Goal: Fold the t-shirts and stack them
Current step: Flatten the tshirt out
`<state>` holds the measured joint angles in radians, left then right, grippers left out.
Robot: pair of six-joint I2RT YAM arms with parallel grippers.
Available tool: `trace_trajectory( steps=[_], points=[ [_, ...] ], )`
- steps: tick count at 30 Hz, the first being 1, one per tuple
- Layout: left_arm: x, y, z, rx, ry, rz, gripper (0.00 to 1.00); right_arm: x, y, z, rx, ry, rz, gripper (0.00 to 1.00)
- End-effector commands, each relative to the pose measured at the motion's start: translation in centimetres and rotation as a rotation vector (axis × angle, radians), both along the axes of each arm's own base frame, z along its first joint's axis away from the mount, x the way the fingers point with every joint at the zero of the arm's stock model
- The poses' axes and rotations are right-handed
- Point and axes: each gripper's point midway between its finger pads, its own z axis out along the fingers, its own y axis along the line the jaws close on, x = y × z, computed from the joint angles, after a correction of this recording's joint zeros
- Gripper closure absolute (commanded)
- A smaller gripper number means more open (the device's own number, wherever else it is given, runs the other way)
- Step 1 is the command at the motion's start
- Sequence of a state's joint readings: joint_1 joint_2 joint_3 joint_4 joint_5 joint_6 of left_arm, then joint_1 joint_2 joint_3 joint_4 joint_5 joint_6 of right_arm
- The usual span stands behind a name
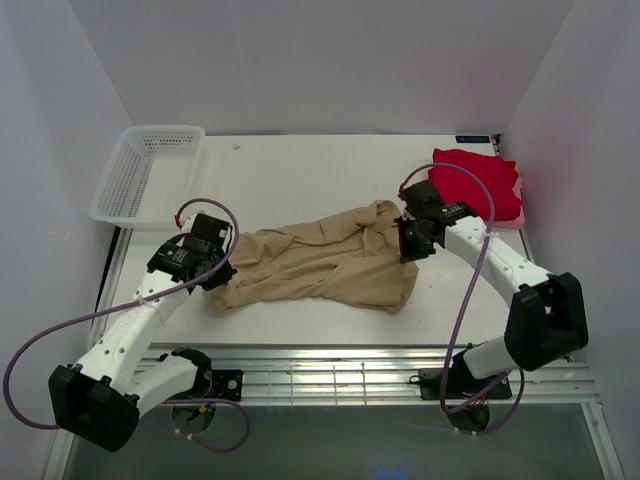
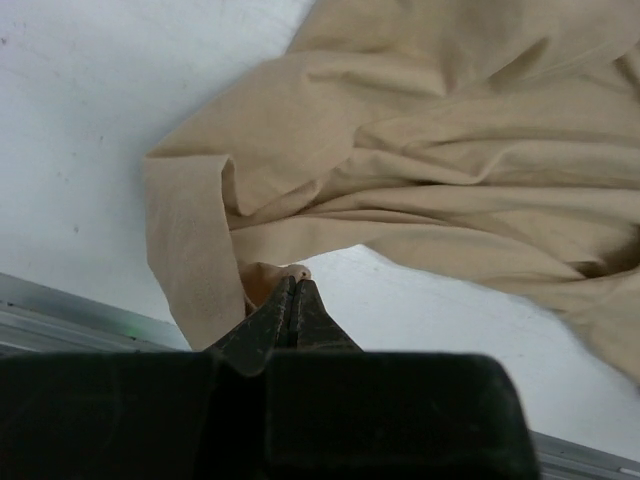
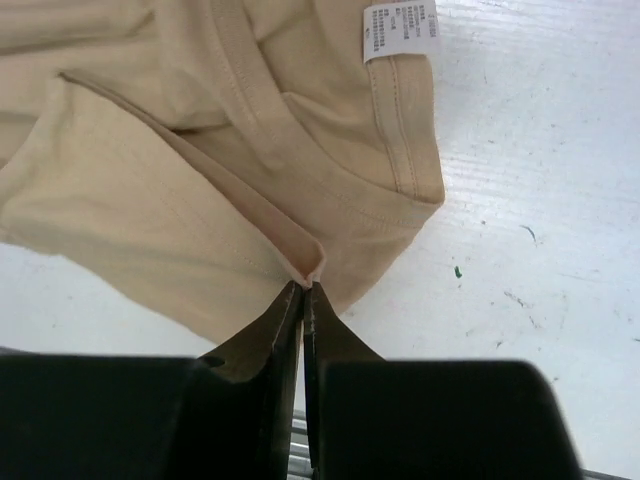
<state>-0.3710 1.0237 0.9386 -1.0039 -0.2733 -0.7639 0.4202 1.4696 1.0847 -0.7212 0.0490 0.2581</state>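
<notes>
Now tan t-shirt [image 1: 320, 265] pinched between left hand [image 2: 293, 300], right hand [image 3: 303, 300].

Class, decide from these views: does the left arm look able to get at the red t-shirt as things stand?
Probably not. The left gripper is shut on the tan t-shirt's left end, while the red t-shirt lies at the far right, beyond the right gripper.
</notes>
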Motion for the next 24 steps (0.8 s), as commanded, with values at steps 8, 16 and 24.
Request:
trace_trajectory(
  steps=[8, 16, 24],
  points=[
    [8.5, -5.3, -3.8, 0.001, 0.137, -0.184, 1.0, 6.7, 2.2, 4.5, -0.024, -0.058, 0.03, 0.92],
    [32.1, -8.8, 16.4, -0.035, -0.421, -0.129, 1.0, 25.7, 2.6, 24.6, 0.149, -0.651, -0.162, 0.92],
    [30.4, -2.4, 31.0, -0.221, -1.103, 0.015, 1.0, 25.5, 0.7, 40.7, 0.343, -1.287, -0.131, 0.92]
  ],
)
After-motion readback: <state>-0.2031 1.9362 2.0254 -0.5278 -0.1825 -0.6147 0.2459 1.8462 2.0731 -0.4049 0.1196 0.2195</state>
